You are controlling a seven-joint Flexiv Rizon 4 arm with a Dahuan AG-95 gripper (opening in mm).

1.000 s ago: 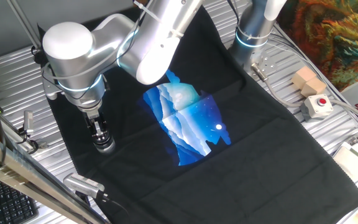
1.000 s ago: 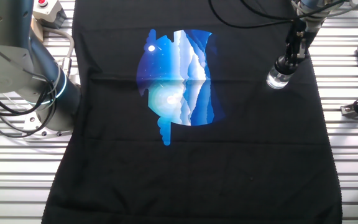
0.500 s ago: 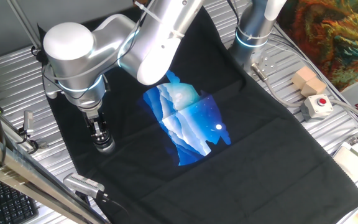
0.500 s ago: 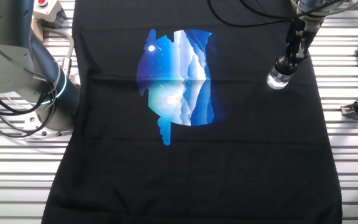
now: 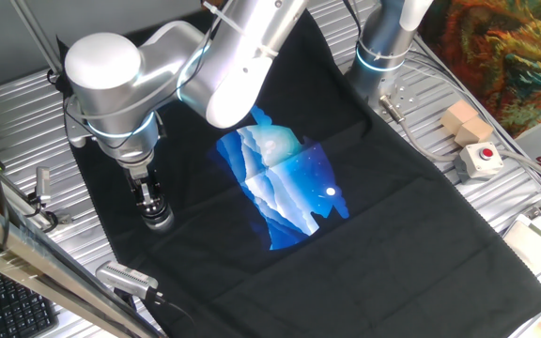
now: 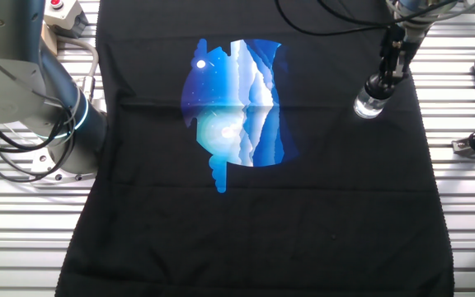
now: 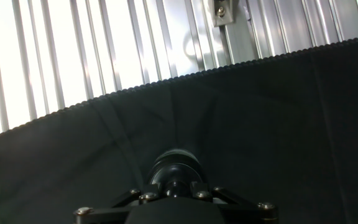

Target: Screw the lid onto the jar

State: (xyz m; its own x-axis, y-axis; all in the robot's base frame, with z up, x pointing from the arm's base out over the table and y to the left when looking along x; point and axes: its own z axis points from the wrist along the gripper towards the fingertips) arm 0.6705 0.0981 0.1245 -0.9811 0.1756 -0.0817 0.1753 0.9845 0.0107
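One fixed view: the two-finger gripper (image 5: 155, 202) is seen pointing straight down over the small squat clear glass jar (image 5: 160, 221), which stands upright on the black cloth (image 5: 393, 235) near its edge, well apart from the blue printed patch (image 5: 285, 188). The tiny dark round lid (image 5: 157, 208) is seated on top of the jar and is pinched between the dark fingers (image 5: 148, 196), which are pressed against its sides. The other fixed view: the same stack is shown, jar (image 6: 368, 105) lowest, lid (image 6: 377, 87) above it, gripper (image 6: 383, 73) on top. Hand view: only the lid's (image 7: 176, 168) dark round top is visible. Against the frames half a second and one second earlier, no change in gripper, lid or jar position is detected.
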